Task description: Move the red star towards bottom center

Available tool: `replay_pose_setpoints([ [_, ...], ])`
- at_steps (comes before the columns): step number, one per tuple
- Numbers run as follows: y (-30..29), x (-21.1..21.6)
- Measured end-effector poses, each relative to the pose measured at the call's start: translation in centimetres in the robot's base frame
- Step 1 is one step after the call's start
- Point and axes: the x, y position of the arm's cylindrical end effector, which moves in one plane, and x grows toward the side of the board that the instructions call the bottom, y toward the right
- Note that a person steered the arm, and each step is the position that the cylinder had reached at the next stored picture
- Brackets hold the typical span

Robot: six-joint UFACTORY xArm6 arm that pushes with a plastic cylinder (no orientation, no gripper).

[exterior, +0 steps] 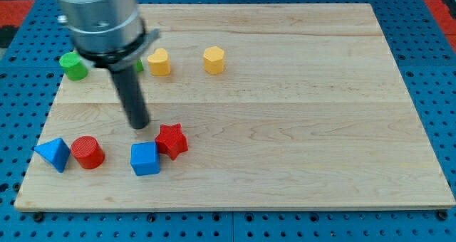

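The red star (172, 140) lies on the wooden board (299, 128) at the lower left of centre, touching the blue cube (145, 159) on its left. My tip (139, 124) is just up and to the left of the red star, a short gap away. The dark rod rises from there to the grey arm body (98, 18) at the view's top left.
A red cylinder (87, 152) and a blue triangular block (54, 154) lie left of the blue cube. A green block (73, 66) sits at the upper left, another green block is mostly hidden behind the rod. Two yellow blocks (159, 61) (214, 60) lie near the top.
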Motion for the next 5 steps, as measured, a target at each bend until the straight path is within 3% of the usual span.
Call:
replay_pose_setpoints([
  [2,-3.2,1.2],
  [4,-2.6,1.6],
  [5,2.1,1.6],
])
